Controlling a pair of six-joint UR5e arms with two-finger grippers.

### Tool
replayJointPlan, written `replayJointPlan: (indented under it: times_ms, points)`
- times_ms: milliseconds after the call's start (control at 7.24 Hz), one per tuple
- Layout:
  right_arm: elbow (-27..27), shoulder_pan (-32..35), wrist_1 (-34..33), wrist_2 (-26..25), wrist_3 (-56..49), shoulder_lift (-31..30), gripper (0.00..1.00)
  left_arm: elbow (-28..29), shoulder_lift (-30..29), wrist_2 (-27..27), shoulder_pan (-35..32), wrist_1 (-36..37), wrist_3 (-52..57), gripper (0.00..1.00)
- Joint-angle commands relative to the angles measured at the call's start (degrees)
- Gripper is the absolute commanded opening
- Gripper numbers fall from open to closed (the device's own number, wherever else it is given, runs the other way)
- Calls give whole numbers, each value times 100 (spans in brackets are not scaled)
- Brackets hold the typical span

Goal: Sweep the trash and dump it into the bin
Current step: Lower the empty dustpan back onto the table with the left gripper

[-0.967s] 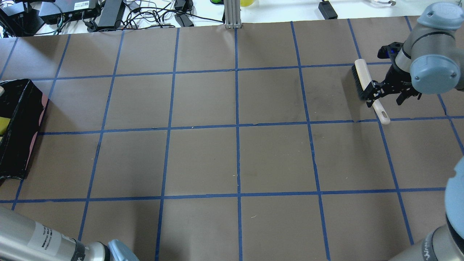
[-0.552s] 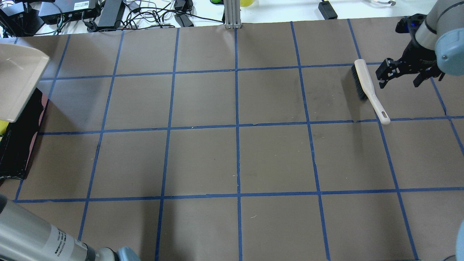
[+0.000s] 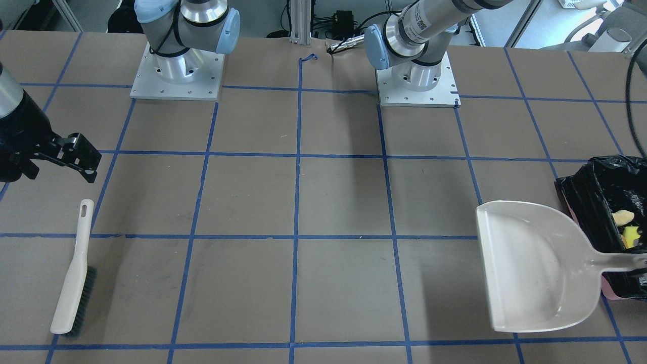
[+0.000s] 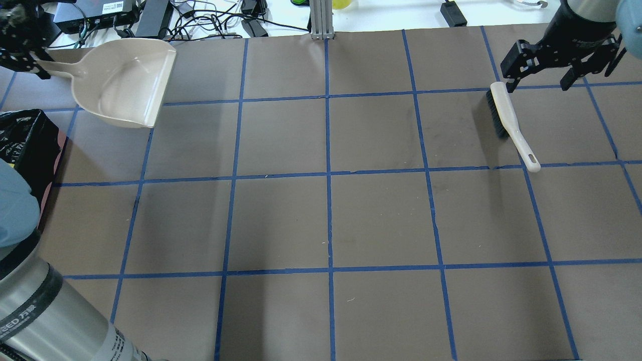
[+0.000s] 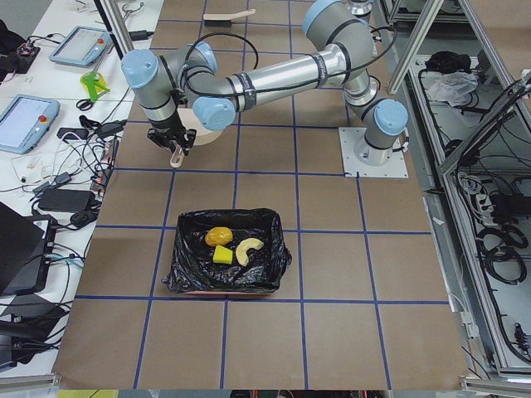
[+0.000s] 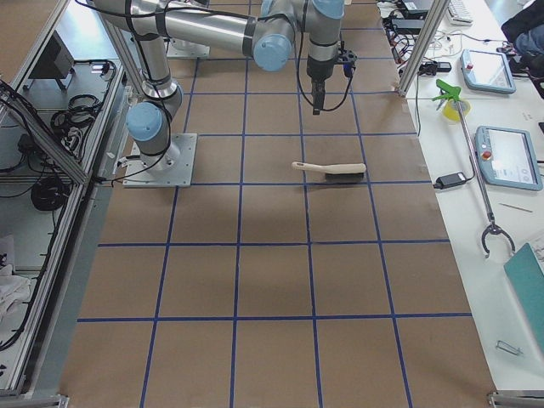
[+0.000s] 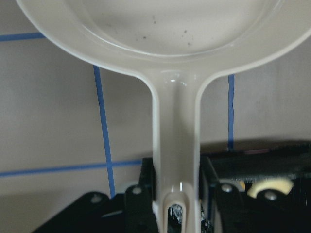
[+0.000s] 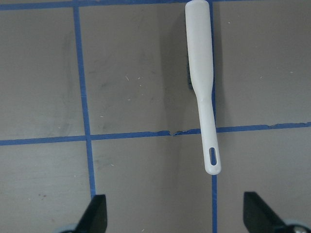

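Observation:
The bin (image 5: 187, 269), pink and lined with a black bag, stands at the table's left end and also shows in the overhead view (image 4: 27, 145). In it lie the cream crescent (image 5: 247, 249), the brown-yellow lump (image 5: 218, 236) and the yellow wedge (image 5: 222, 255). My left gripper (image 7: 177, 196) is shut on the handle of the empty beige dustpan (image 4: 120, 82) and holds it beyond the bin, at the far left. My right gripper (image 8: 180, 218) is open and empty. It hangs above the brush (image 4: 509, 118), which lies on the table.
Cables, power bricks and boxes (image 4: 150, 17) lie along the far edge behind the dustpan. A metal post (image 4: 321, 20) stands at the far middle. The two arm bases (image 3: 177, 71) sit at the near edge. Brown paper with blue tape lines (image 4: 328, 175) covers the table.
My right gripper drew up and away toward the far edge. My left arm swung the dustpan from over the bin toward the far side.

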Motion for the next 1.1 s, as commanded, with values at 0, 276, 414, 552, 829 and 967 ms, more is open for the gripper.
replayJointPlan:
  times_ms: [0, 276, 414, 552, 829, 967]
  points:
    - [45, 67, 81, -26, 120, -103, 100, -679, -128, -74, -580, 641, -523, 0]
    - [80, 372, 108, 27, 121, -165, 100, -1269, -172, -101, -800, 1354, -568, 0]
    - [80, 566, 117, 44, 121, -174, 100, -1306, -172, -101, -923, 1356, -733, 0]
    - [97, 760, 117, 35, 129, -174, 100, -1324, -199, -92, -1011, 1365, -744, 0]
    - [115, 1033, 117, -44, 129, -270, 100, -1324, -312, -101, -1012, 1487, -726, 0]
    - [141, 1025, 117, -105, 129, -271, 100, -1333, -330, -92, -1012, 1506, -692, 0]
